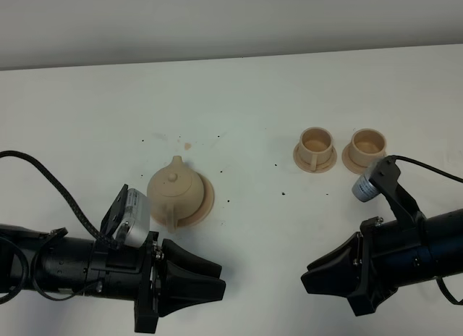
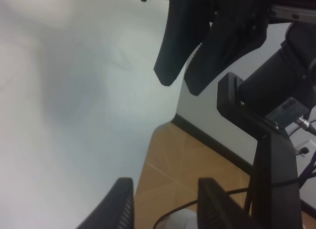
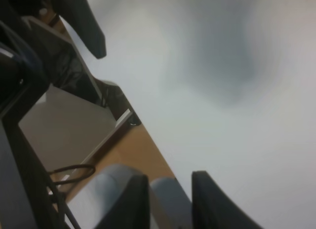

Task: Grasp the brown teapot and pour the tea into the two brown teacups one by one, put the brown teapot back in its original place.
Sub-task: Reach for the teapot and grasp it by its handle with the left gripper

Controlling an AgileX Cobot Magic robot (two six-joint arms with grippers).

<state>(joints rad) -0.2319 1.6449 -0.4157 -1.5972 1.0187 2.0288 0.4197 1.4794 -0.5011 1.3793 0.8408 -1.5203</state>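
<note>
In the exterior high view the brown teapot (image 1: 173,187) stands on its flat saucer (image 1: 207,200) left of centre, spout to the back, handle to the front. The two brown teacups (image 1: 316,143) (image 1: 367,143) stand side by side on small saucers at the back right. My left gripper (image 1: 221,278) lies low at the front, in front and right of the teapot, pointing right, slightly open and empty. My right gripper (image 1: 304,278) faces it from the right, slightly open and empty. Both wrist views show only fingers (image 2: 123,204) (image 3: 210,202), no teapot or cups.
Small dark specks and a faint stain (image 1: 187,144) mark the white table (image 1: 239,97). The wrist views look past the table's front edge to brown floor (image 2: 187,160), cables and a stand. The right gripper (image 2: 180,86) shows in the left wrist view.
</note>
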